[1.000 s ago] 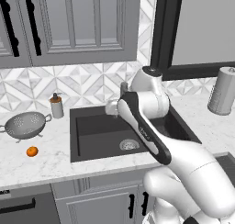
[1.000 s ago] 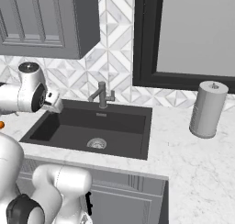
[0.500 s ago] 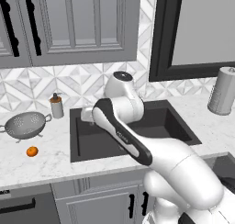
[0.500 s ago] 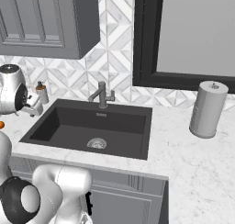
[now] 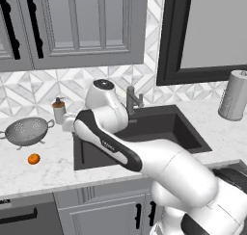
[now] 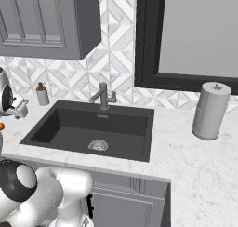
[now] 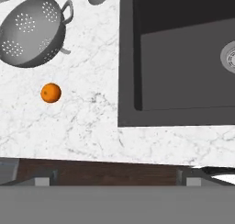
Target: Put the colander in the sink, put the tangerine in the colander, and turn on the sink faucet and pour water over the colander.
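Observation:
The silver-grey colander [image 5: 26, 130] [image 7: 32, 32] stands upright on the white marble counter left of the sink [image 5: 183, 133] [image 7: 183, 71]. The orange tangerine [image 5: 33, 159] [image 7: 51, 92] lies on the counter just in front of it, apart from it. My gripper [image 5: 68, 124] [image 7: 117, 181] hangs above the counter at the sink's left rim, open, with nothing between its fingers. It is to the right of the colander and the tangerine and touches neither. The dark faucet [image 5: 131, 100] [image 6: 103, 96] stands behind the basin, and no water runs from it.
A pump-top soap bottle [image 5: 59, 111] [image 6: 42, 95] stands at the backsplash between the colander and the sink. A paper towel roll [image 5: 234, 95] [image 6: 210, 110] stands on the counter far right. Grey wall cabinets [image 5: 72, 27] hang above. The drain [image 6: 97, 145] sits in the basin floor.
The arm has swung left, from over the sink basin to the counter at its left rim. The gripper has stayed open. Colander and tangerine have not moved.

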Available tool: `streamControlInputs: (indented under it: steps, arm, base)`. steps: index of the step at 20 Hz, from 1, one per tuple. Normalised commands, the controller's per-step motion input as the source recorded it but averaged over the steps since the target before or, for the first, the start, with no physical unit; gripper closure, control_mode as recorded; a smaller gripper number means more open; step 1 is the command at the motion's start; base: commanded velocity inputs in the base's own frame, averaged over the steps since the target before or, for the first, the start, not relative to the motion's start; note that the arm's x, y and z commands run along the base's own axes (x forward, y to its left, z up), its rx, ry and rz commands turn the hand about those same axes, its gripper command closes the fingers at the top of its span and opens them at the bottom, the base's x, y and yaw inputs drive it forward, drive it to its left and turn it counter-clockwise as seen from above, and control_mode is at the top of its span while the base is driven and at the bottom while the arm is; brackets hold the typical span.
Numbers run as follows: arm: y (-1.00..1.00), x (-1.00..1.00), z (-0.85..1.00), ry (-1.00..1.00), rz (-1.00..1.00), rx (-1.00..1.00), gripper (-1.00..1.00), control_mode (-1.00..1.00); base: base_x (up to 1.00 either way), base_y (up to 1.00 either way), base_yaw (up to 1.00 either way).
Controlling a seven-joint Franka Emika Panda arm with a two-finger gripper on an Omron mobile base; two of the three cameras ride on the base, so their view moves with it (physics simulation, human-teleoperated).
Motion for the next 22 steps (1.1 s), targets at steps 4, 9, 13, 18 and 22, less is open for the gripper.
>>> streamControlInputs:
  steps: [4, 9, 13, 18, 22]
  arm:
    - [0.39, 0.18, -0.16, 0.0, 0.0, 0.06, -1.0, -1.0]
    - [0.42, 0.28, -0.11, 0.0, 0.0, 0.08, -1.0, -1.0]
    - [0.52, 0.33, -0.03, 0.0, 0.0, 0.04, -1.0, -1.0]
    - [0.53, 0.37, -0.03, 0.0, 0.0, 0.02, -1.0, -1.0]
    - [0.34, 0.33, -0.04, 0.15, 0.0, 0.0, -1.0, -1.0]
  base:
    - [0.0, 0.0, 0.0]
    - [0.0, 0.0, 0.0]
    - [0.0, 0.0, 0.0]
    - [0.0, 0.0, 0.0]
    - [0.0, 0.0, 0.0]
